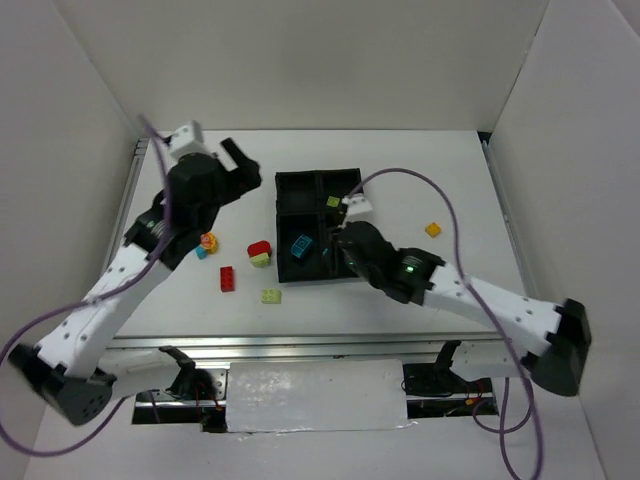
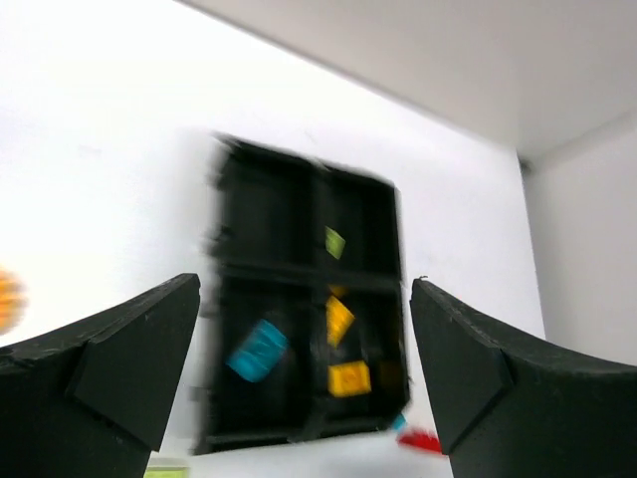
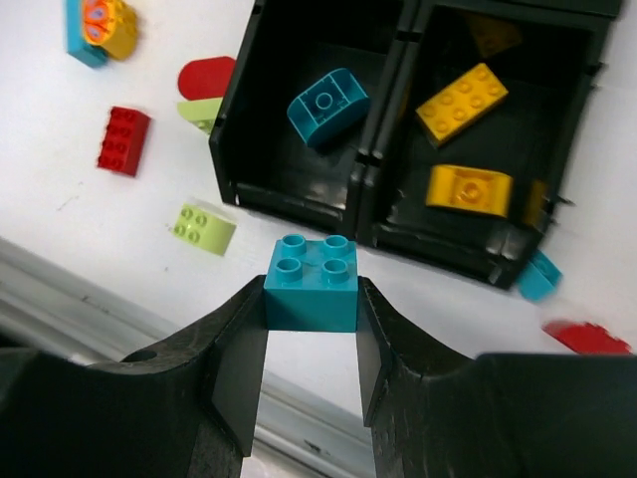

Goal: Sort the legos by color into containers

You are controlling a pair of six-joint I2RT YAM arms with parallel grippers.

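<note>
While the right gripper (image 3: 311,309) pinches one cyan brick (image 3: 311,289) at the black tray (image 3: 373,189) edge, risk noted: released off-line, it falls outside or lands among the yellow bricks (image 3: 463,98) next door. Left gripper (image 2: 304,299): jaws wide, holding nothing.

Looks like a robotics lab — a closed test cell. Boxed in by plain white panels (image 1: 300,60) at the back and on both sides. Holds a white bench (image 1: 420,160) edged with bare aluminium rail (image 1: 300,343), a left arm (image 1: 100,310) and a right arm (image 1: 500,312) in white and black mounted at its near edge, purple cables (image 1: 440,200) looping loose — plus toy bricks (image 1: 228,278) beside a black tray (image 1: 280,200).
</note>
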